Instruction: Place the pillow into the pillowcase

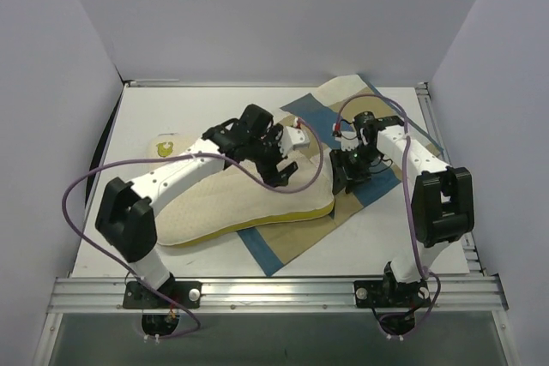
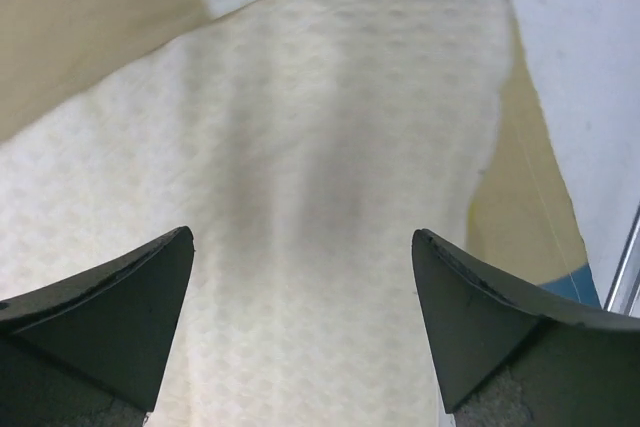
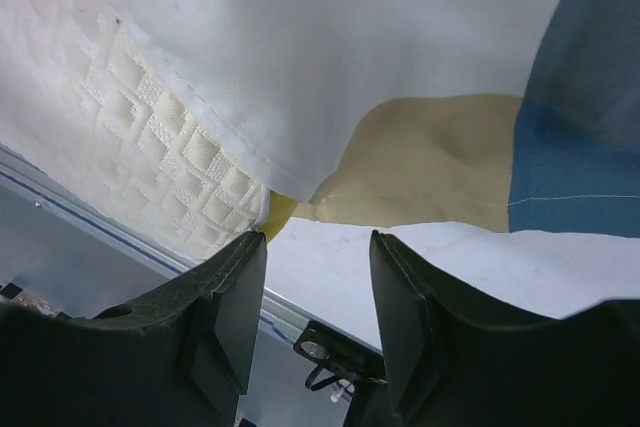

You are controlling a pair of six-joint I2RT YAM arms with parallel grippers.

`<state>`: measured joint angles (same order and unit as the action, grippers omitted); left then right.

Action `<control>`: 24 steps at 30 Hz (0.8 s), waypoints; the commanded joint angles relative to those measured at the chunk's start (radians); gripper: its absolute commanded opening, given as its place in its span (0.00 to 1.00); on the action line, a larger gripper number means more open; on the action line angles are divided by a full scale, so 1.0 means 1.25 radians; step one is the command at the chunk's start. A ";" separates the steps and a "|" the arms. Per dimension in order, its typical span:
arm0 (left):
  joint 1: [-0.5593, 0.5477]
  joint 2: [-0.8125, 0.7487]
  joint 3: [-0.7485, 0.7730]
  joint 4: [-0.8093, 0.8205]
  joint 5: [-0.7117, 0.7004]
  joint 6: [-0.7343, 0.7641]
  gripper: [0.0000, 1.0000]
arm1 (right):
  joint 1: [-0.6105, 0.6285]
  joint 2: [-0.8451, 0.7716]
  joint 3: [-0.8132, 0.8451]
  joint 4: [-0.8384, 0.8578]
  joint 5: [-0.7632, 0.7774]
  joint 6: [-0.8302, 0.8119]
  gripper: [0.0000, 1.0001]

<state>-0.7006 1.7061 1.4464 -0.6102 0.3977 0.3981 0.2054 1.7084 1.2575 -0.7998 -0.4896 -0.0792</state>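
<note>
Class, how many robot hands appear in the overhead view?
2. The left hand is above the pillow; the right hand is at its right end, over the pillowcase.

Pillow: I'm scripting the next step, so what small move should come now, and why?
Probably press the open left hand onto the pillow and push it toward the right hand: most of the pillow lies uncovered on the pillowcase, only its corner there under the hem.

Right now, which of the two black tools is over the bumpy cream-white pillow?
The left tool: its wrist view is filled by the bumpy cream-white knit pillow. The right tool is at the hem of the blue-and-tan checked fabric pillowcase.
</note>
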 commanded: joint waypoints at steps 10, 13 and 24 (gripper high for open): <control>-0.181 0.007 -0.136 0.086 -0.160 0.182 0.97 | 0.020 -0.037 -0.111 0.083 -0.002 -0.019 0.50; -0.176 0.023 -0.135 0.099 -0.160 0.160 0.97 | 0.031 -0.019 -0.125 0.117 -0.005 -0.013 0.50; -0.139 0.066 -0.125 0.138 -0.154 0.107 0.69 | 0.053 0.018 -0.157 0.183 0.064 0.007 0.06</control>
<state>-0.9127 1.7584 1.2575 -0.4969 0.2207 0.5652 0.2710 1.7451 1.0767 -0.5766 -0.4652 -0.0780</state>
